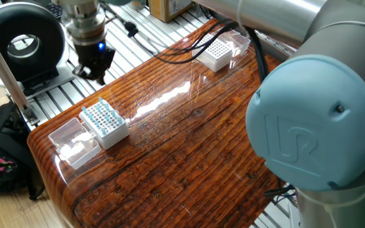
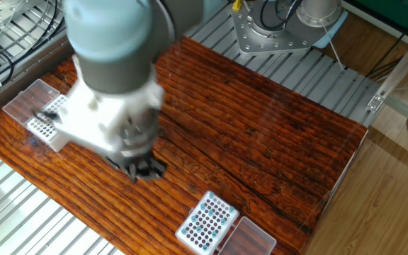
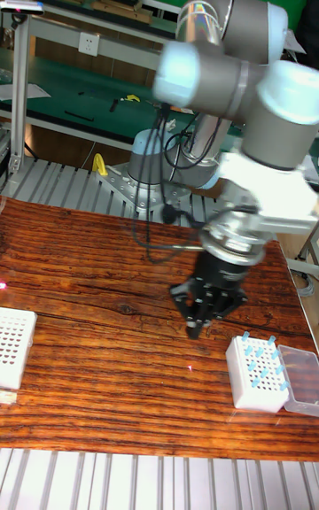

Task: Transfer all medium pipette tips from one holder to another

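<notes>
the medium pipette tips (image 1: 100, 114) sit in a white holder (image 1: 108, 130) near one end of the wooden table (image 1: 189, 145), their light blue tops dotting its grid; in the tall fixed view i see the same blue specks scattered over the top of that box, with many holes between them unfilled. a clear lid (image 1: 73, 140) lies flat just beside this holder, touching it on the side nearer the table's end. the second holder (image 1: 218, 54), also white with a dark hole grid, stands well apart at the far end of the table with its own clear lid (image 1: 239, 42) next to it, and i make out no blue tops in it, though its holes are too small to be sure. my gripper (image 3: 206, 313) hangs above the wood between the two holders, off the first box and apart from both; it is motion-blurred in the other fixed view. its fingers point down and close together, but i cannot tell whether they are clenched on a tip or simply closed, since anything that slender is too small to show here. i judge this to be the carry leg toward the empty holder. to do it well i would keep the wrist vertical, cross at a height clear of both boxes and lids, centre over one hole before lowering, and descend straight so the tip seats without scraping the grid.
</notes>
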`<action>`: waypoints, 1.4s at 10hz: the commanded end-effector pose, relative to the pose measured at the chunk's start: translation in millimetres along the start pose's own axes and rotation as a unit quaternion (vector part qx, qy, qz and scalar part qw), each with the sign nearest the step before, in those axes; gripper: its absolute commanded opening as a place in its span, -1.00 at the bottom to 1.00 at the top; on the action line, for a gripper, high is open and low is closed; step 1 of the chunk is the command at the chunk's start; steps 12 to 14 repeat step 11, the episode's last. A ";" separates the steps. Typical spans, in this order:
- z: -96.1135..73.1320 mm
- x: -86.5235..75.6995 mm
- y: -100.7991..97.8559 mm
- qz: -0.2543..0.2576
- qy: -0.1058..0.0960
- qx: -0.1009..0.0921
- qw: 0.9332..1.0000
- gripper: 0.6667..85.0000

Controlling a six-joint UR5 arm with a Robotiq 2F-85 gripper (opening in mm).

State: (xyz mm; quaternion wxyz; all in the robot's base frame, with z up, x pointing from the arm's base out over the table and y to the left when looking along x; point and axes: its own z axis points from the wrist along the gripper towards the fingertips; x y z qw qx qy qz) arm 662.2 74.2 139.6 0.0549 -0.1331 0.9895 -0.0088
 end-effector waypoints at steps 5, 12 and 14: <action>28.3 21.5 -27.0 0.036 0.000 0.026 0.999 -0.98; 29.6 20.7 -19.9 0.033 0.009 0.059 0.998 -0.98; 29.6 20.7 -19.9 0.033 0.009 0.059 0.998 -0.98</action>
